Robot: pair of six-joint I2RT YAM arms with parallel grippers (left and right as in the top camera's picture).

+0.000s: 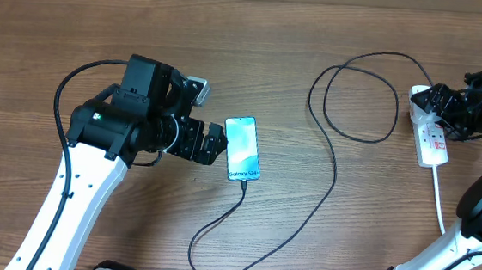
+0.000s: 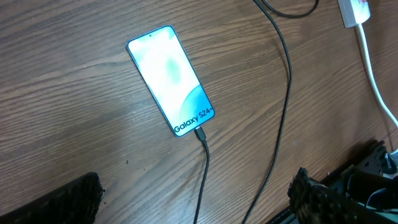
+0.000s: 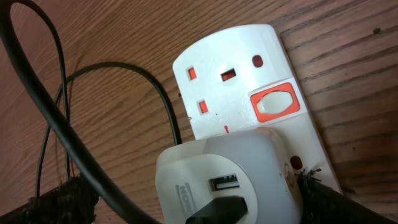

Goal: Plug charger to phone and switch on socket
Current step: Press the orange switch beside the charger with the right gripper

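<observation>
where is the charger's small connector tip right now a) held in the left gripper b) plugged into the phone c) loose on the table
b, the charger runs straight into the phone at its galaxy-text end

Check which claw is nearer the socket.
Right. The right claw sits over the far end of the socket. The left claw is well off to the other side, beside the phone.

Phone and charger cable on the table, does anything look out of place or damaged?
Nothing stands out. The charger is seated in the phone and trails in loose loops toward the socket.
</observation>
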